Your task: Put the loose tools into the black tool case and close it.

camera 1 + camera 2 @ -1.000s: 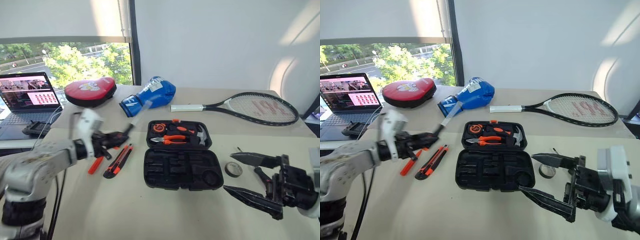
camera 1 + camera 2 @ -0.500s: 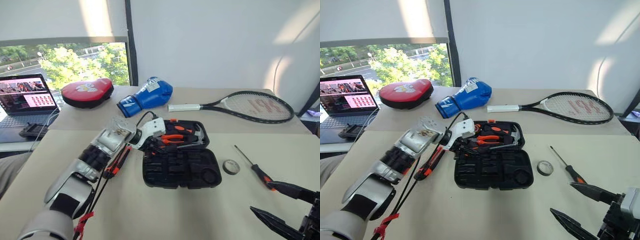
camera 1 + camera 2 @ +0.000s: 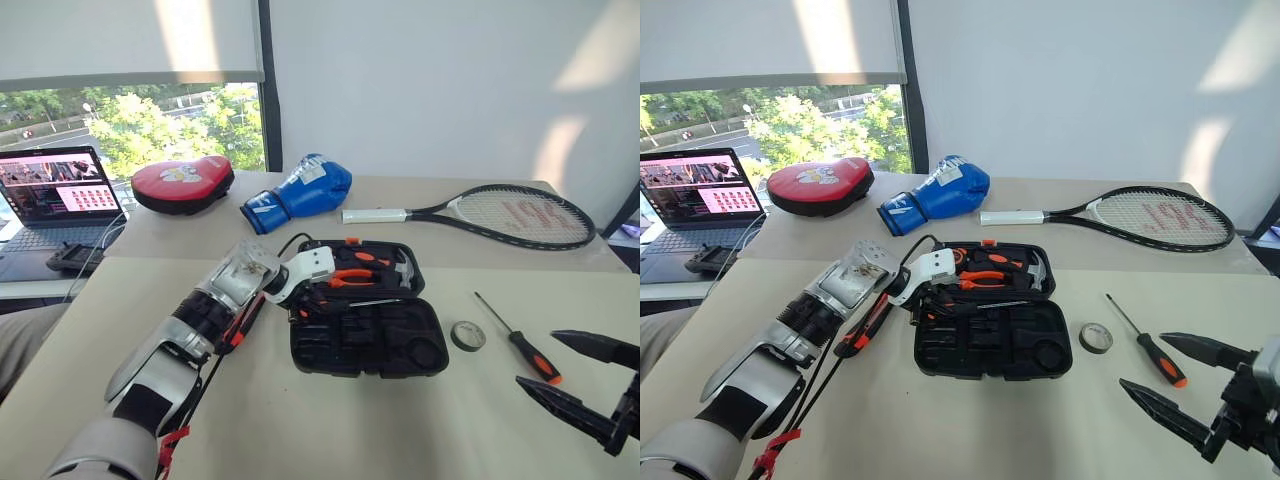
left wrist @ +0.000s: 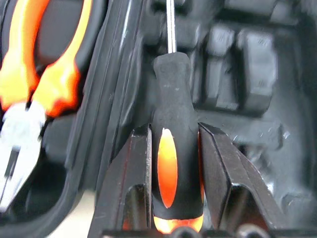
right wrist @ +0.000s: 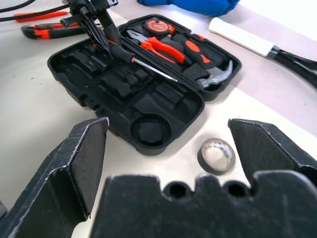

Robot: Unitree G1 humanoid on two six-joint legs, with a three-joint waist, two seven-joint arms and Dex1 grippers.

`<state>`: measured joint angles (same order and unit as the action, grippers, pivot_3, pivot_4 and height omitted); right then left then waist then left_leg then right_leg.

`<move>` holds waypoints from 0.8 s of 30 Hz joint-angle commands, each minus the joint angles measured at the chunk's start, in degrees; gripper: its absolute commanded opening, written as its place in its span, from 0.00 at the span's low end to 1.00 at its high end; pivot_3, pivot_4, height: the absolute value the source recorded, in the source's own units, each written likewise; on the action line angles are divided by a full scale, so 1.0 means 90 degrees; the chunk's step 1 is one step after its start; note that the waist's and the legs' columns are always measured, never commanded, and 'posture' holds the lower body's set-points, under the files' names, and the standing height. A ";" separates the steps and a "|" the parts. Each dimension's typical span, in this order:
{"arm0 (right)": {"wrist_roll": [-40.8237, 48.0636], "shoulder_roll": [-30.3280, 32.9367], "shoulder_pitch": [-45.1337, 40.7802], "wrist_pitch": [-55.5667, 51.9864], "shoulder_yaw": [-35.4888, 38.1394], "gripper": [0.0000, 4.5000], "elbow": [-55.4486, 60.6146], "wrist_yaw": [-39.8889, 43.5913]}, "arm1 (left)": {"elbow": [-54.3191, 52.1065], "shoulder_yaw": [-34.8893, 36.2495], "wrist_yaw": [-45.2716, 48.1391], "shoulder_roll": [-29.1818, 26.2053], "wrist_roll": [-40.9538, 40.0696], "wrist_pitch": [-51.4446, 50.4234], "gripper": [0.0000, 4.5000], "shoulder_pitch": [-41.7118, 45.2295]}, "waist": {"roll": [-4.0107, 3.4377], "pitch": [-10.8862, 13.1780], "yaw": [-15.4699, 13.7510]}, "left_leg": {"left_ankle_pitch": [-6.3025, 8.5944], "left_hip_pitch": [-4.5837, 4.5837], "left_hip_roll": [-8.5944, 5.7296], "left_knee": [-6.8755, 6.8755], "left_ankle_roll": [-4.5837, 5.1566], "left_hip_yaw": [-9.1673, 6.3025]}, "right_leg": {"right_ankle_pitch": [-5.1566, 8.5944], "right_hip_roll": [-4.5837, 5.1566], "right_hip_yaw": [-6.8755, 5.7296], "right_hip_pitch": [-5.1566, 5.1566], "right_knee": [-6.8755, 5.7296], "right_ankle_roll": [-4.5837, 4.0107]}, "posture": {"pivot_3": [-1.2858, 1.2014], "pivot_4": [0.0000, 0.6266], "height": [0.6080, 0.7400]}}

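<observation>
Over open tool case (image 3: 366, 322), left hand (image 4: 174, 148) clamping screwdriver (image 4: 174, 144); risks missing its recess. Right hand (image 5: 163, 148) wide, empty.

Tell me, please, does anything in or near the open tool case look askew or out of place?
Yes. The screwdriver in the left hand lies slanted across the moulded recesses of the black tool case, not seated in any of them. A second screwdriver and the grey tape roll lie loose on the table beside the case.
</observation>
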<state>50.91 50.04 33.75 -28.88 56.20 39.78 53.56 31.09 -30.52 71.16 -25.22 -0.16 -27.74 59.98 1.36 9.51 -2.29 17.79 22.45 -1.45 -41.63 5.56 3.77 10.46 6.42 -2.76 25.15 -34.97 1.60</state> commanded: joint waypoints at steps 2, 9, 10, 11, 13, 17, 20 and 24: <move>0.0108 0.0439 -0.0376 -0.0138 0.0119 1.00 -0.0447 0.0405 | 0.0551 -0.0041 0.0162 0.0132 0.0353 0.0749 0.20 0.0226 | 0.0003 0.0001 -0.0028 | 0.0001 0.0001 -0.0001 -0.0002 0.0003 -0.0003 | -0.0001 0.0002 -0.0003 -0.0006 0.0003 0.0000 | 0.52 0.24 1.00; 0.0077 0.0442 -0.0565 -0.0317 0.0184 1.00 -0.0441 0.0575 | 0.1162 -0.0095 0.0149 0.0434 0.0761 0.1713 0.20 0.0337 | 0.0001 0.0000 -0.0054 | 0.0007 0.0002 -0.0004 -0.0012 0.0012 -0.0009 | -0.0004 0.0011 0.0000 -0.0014 0.0003 0.0005 | 0.52 0.24 1.00; 0.0072 0.0417 -0.0563 -0.0331 0.0193 1.00 -0.0407 0.0581 | 0.1296 -0.0114 0.0111 0.0481 0.0841 0.1890 0.20 0.0381 | 0.0001 0.0000 -0.0071 | 0.0007 0.0002 -0.0004 -0.0015 0.0013 -0.0010 | -0.0006 0.0011 -0.0001 -0.0016 0.0004 0.0007 | 0.52 0.24 1.00; 0.0082 0.0385 -0.0548 -0.0351 0.0218 1.00 -0.0361 0.0586 | 0.1459 -0.0089 0.0037 0.0543 0.0902 0.2013 0.20 0.0440 | 0.0001 0.0000 -0.0081 | 0.0007 0.0001 -0.0004 -0.0021 0.0015 -0.0012 | -0.0007 0.0013 -0.0002 -0.0021 0.0004 0.0010 | 0.52 0.24 1.00; 0.0100 0.0323 -0.0513 -0.0386 0.0268 1.00 -0.0275 0.0588 | 0.1696 -0.0004 0.0033 0.0620 0.0940 0.2217 0.31 0.0525 | 0.0001 -0.0001 -0.0103 | 0.0007 -0.0005 -0.0004 -0.0025 0.0016 -0.0014 | -0.0009 0.0014 -0.0002 -0.0030 0.0005 0.0012 | 0.52 0.24 1.00; 0.0125 0.0189 -0.0423 -0.0442 0.0351 1.00 -0.0114 0.0586 | 0.1702 0.0445 0.0246 0.0663 0.0616 0.2337 0.59 0.0623 | -0.0002 -0.0002 -0.0144 | 0.0007 -0.0014 -0.0004 -0.0032 0.0019 -0.0014 | -0.0016 0.0017 -0.0002 -0.0043 0.0006 0.0019 | 0.52 0.24 1.00; 0.0151 0.0078 -0.0336 -0.0478 0.0418 1.00 0.0021 0.0569 | 0.0918 0.1045 0.0818 0.0524 -0.0144 0.1431 0.70 0.0498 | -0.0001 -0.0002 -0.0117 | 0.0006 -0.0002 -0.0003 -0.0032 0.0020 -0.0013 | -0.0020 0.0015 -0.0001 -0.0027 0.0005 0.0018 | 0.52 0.24 1.00; 0.0158 -0.0146 -0.0232 -0.0461 0.0405 1.00 0.0207 0.0470 | -0.0622 0.1955 0.0458 0.0371 -0.1089 -0.0621 0.56 -0.0156 | -0.0008 -0.0006 -0.0006 | -0.0028 0.0041 0.0000 -0.0033 -0.0038 -0.0017 | -0.0021 0.0009 -0.0001 0.0017 -0.0005 0.0017 | 0.52 0.24 1.00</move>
<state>51.12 49.43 31.41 -32.96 57.83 40.24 58.35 31.10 -16.17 77.43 -21.58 -6.55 -26.86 60.18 1.29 9.46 -2.35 17.53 22.80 -1.44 -41.91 5.20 3.60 10.28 6.50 -2.77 25.27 -35.00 1.76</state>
